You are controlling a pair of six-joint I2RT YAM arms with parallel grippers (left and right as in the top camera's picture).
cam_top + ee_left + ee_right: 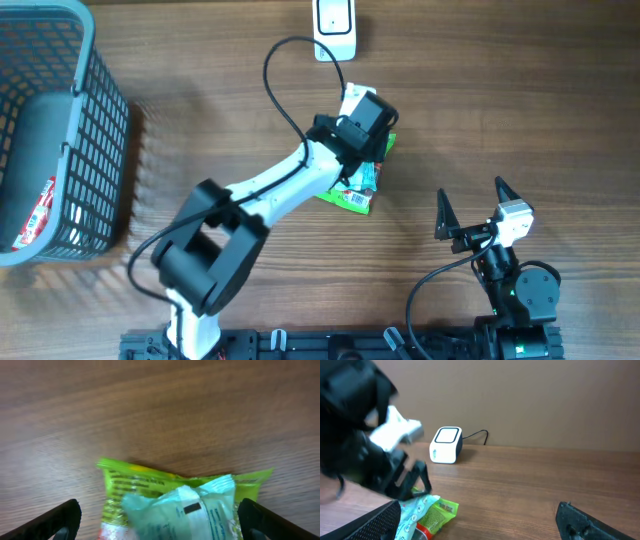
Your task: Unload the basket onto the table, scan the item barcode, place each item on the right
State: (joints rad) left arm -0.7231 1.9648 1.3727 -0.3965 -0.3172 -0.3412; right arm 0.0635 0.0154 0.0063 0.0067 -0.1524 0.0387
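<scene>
I see the green crinkly plastic snack packet [355, 198] lying near the white box-shaped scanner [334, 22], with my left gripper [159, 510] spread wide over it, not gripping. My right gripper [470, 190], farther from the scanner, gapes empty.

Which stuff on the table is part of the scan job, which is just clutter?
In the job: green plastic snack packet, pale teal-and-white packet lying on it, white box-shaped barcode scanner.
Lying about: grey plastic mesh basket, red-and-white packet inside it.

Glossy plastic packet [150, 492] on matt wood-grain table [150, 410]
</scene>
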